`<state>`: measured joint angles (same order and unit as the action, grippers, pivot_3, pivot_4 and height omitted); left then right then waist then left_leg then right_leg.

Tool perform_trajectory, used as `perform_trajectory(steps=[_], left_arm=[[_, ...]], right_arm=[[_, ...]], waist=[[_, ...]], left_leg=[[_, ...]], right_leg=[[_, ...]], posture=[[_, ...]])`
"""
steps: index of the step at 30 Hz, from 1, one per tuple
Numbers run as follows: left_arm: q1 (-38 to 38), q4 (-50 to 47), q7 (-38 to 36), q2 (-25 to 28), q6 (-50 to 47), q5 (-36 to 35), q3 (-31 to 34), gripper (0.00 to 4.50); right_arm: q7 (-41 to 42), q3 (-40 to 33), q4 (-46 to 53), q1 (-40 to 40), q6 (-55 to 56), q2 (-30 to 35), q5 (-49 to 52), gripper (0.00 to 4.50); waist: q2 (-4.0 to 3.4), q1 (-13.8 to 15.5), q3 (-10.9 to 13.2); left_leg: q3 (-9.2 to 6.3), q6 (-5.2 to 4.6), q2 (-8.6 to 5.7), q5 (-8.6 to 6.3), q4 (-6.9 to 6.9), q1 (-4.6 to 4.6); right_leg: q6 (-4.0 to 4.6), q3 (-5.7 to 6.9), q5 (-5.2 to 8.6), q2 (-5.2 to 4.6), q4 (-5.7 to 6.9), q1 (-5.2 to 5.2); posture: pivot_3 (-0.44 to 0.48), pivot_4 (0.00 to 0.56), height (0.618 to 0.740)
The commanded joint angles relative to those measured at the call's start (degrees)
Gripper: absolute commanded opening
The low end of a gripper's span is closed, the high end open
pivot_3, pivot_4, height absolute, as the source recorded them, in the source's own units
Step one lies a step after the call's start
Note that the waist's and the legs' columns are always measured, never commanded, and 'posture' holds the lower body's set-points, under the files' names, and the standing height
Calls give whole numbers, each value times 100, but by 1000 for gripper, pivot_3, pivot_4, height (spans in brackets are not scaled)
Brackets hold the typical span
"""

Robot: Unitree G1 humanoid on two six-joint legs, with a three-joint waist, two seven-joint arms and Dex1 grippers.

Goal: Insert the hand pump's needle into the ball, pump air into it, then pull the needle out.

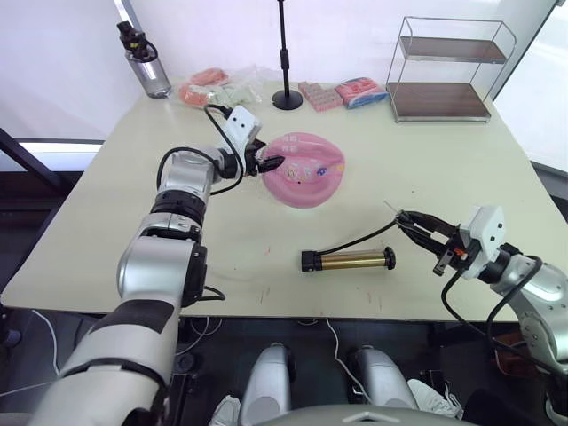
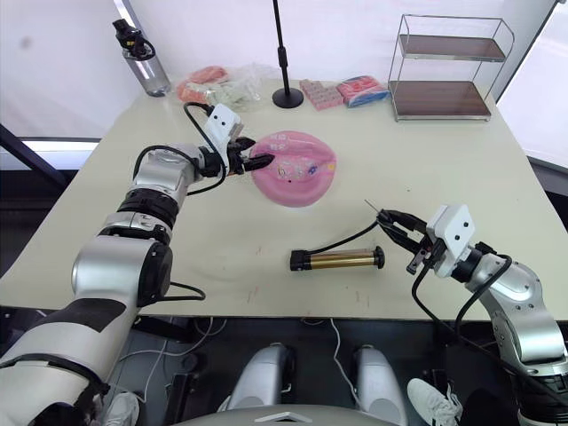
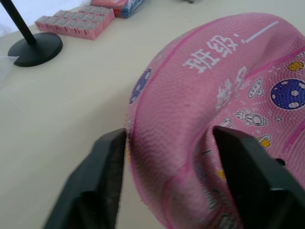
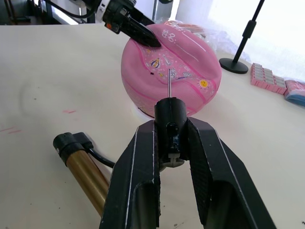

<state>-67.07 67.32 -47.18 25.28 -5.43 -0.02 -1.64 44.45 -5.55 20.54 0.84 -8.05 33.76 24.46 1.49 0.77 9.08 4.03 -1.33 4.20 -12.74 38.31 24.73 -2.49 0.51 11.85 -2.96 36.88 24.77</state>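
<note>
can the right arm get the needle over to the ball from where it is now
Probably yes. The right gripper holds the needle by its black fitting, pointing toward the ball, with bare table between them. The left gripper is closing on the ball's left edge, leaving the near side free.

left gripper point(image 1: 269, 163) closing, right gripper point(image 4: 170, 143) clamped

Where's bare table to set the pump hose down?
Bare table lies between the ball and the shelf, and left of the hand pump along the near edge. The far edge is crowded: bottle, packets, stand.
</note>
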Motion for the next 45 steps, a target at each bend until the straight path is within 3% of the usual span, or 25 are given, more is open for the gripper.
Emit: perform_trajectory(steps=[1, 3, 5, 10, 23, 31, 45], left_arm=[[-38, 23, 63, 3, 78, -4, 102, 1591], [-21, 25, 83, -13, 81, -25, 136, 674], [14, -15, 111, -58, 116, -78, 217, 28], [156, -237, 208, -184, 187, -151, 335, 28], [1165, -1636, 567, -542, 315, -360, 465, 28], [1732, -2099, 815, -779, 649, -413, 493, 28], [2127, -2331, 853, -926, 944, -516, 486, 28]], right_arm=[[-40, -118, 250, 44, 82, 2, 11, 310], [-59, -93, 273, 52, 47, 0, 4, 310], [-92, -53, 294, 75, -71, 5, 14, 310], [-258, -24, 330, 271, -524, -41, 153, 310], [-909, 298, 502, 1768, -3297, 217, 780, 310], [-1020, 1021, -157, 3422, -5022, 259, 721, 310], [-711, 2151, -2096, 5851, -6312, -349, 323, 310]], waist=[[0, -2, 0], [0, -10, 0], [0, -21, 0], [0, -10, 0], [-3, 27, -2], [-6, 33, -4], [-8, 25, -5]], left_leg=[[0, 0, 0, 0, 0, 0], [0, 0, 0, 0, 0, 0], [0, 0, 0, 0, 0, 0], [0, 0, 1, 0, 1, -2], [3, 0, 0, 0, 4, -1], [0, 0, 0, 0, 5, 0], [1, 0, 0, 0, 4, 5]], right_leg=[[0, 0, 0, 0, 0, 0], [1, 0, -1, 0, 1, 0], [7, 0, -6, 0, 1, 1], [10, 0, -8, 0, 5, 0], [19, -4, -15, -3, 9, 0], [21, -2, -15, -4, 12, -1], [22, 0, -17, -5, 14, 2]], posture=[[0, 150, 731], [0, 150, 731], [0, 150, 731], [0, 150, 731], [0, 150, 731], [0, 150, 731], [0, 150, 731]])
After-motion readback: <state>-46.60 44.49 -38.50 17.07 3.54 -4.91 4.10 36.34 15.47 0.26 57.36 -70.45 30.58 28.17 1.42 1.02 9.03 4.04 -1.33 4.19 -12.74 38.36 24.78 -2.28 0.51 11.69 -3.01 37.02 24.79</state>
